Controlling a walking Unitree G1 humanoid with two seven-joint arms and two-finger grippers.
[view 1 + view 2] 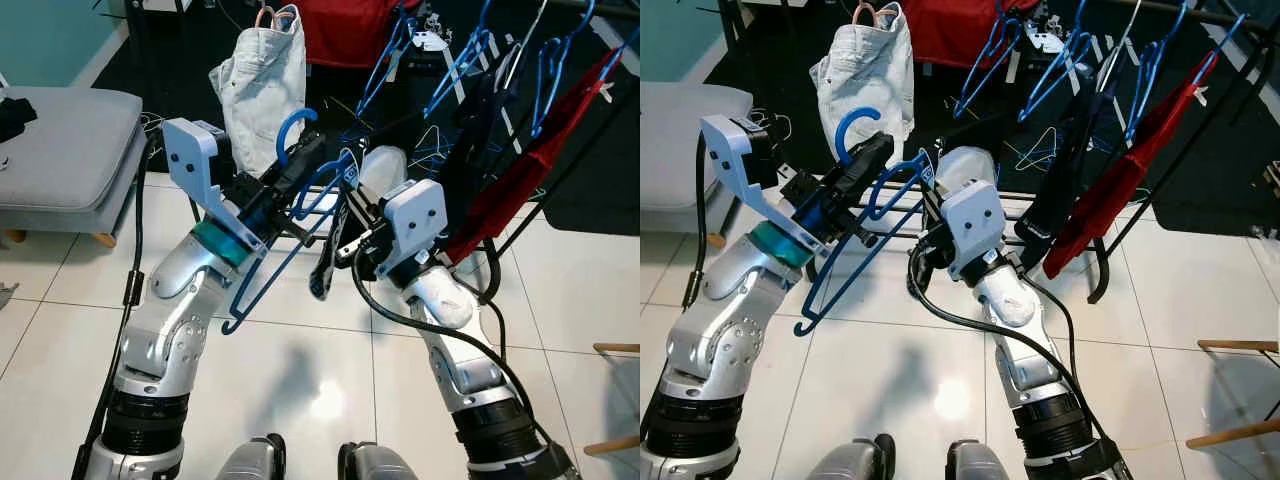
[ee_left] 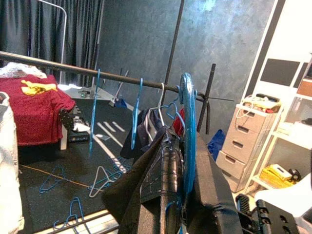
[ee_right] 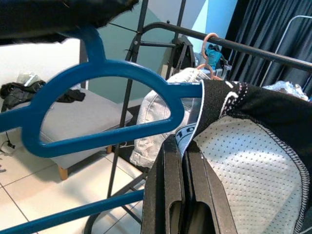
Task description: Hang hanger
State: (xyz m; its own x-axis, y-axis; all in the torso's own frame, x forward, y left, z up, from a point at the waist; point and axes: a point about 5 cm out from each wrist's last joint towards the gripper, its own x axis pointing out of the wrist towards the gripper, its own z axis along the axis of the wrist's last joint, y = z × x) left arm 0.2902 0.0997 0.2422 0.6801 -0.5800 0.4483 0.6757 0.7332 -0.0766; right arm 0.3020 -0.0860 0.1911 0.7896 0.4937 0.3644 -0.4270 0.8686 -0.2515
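My left gripper (image 1: 303, 152) is shut on the neck of a blue hanger (image 1: 262, 272), whose hook (image 2: 188, 122) points up toward the rack. My right gripper (image 1: 349, 216) sits close beside it, shut on a black garment (image 1: 325, 262) with white mesh lining (image 3: 243, 156) at the hanger's shoulder (image 3: 102, 73). The garment droops from that end of the hanger between the two arms. The clothes rail (image 2: 73, 68) runs across ahead, above the hook.
On the rail hang white jeans (image 1: 262, 85), several empty blue hangers (image 1: 460, 65), a dark garment and a red garment (image 1: 520, 180). A grey cushioned seat (image 1: 60, 150) stands at the left. Loose hangers (image 2: 58, 178) lie on the dark floor under the rack.
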